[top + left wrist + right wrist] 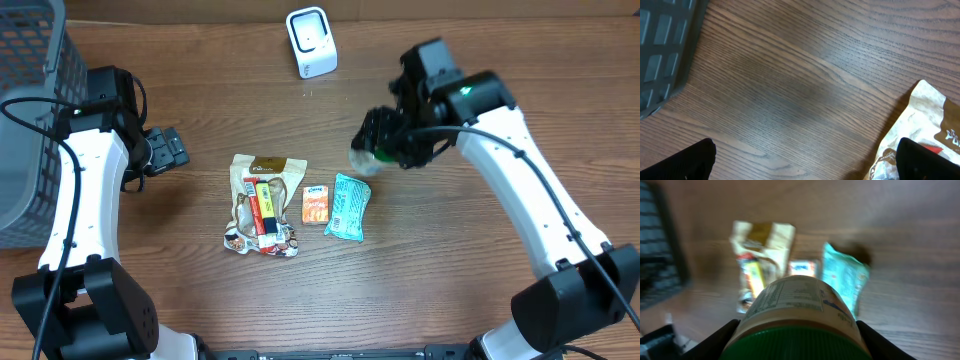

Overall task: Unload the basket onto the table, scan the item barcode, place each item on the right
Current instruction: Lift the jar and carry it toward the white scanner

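Observation:
My right gripper (385, 140) is shut on a jar (366, 156) with a green lid and a pale printed label, held above the table right of centre. In the right wrist view the jar (795, 315) fills the space between both fingers (715, 342), lid toward the camera. The white barcode scanner (311, 42) stands at the back centre of the table, some way from the jar. Over at the left, my left gripper (170, 150) is open above bare wood; in its wrist view the left gripper (805, 165) has nothing between its fingers.
A brown snack bag (265, 205), a small orange packet (316, 204) and a teal packet (349, 207) lie in a row at the table's centre. A grey mesh basket (30, 120) stands at the left edge. The bag's corner (927, 120) shows beside my left fingertip.

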Controlling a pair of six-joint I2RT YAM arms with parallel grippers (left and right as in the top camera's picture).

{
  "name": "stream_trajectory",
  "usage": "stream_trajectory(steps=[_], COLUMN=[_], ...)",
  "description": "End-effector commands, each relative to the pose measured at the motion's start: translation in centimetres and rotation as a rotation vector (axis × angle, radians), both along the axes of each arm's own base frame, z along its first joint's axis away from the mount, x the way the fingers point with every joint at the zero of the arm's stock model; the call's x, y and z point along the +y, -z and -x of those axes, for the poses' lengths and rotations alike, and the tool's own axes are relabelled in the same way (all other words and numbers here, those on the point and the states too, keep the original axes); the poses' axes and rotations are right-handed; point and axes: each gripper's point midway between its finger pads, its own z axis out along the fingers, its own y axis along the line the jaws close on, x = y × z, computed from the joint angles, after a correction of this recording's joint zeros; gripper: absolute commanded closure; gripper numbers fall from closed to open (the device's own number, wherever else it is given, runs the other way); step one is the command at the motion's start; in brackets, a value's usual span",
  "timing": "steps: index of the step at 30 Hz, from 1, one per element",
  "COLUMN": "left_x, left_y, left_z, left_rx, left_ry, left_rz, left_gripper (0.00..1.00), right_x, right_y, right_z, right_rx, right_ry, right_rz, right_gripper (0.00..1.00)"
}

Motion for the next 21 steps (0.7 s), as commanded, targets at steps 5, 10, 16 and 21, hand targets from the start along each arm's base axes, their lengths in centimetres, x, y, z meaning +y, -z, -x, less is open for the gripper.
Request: stream_trajectory(steps=[5, 10, 16, 21], left_x=[0.1, 0.1, 0.1, 0.1], left_y=[-0.1, -0.1, -0.1, -0.1], left_z=[-0.3, -0.3, -0.3, -0.3], left_rx=[-0.001, -0.001, -0.001, -0.001], left_ry=[0.015, 0.015, 0.015, 0.015], left_rz=[-0.005, -0.005, -0.005, -0.005], left_gripper=[0.0, 0.0, 0.0, 0.0], right_x=[0.5, -0.6, 0.4, 3.0], right_y=[-14.0, -17.4, -18.9, -18.5], right_z=[-2.4, -4.7, -9.7, -14.6], right_rx=[-0.308, -0.48, -0.716, -0.875], right_ry=[0.004, 0.057, 0.052, 0.021], right_rz=[-0.158, -0.113, -0.038, 0.0], right_gripper=[0.96, 0.96, 0.96, 0.96])
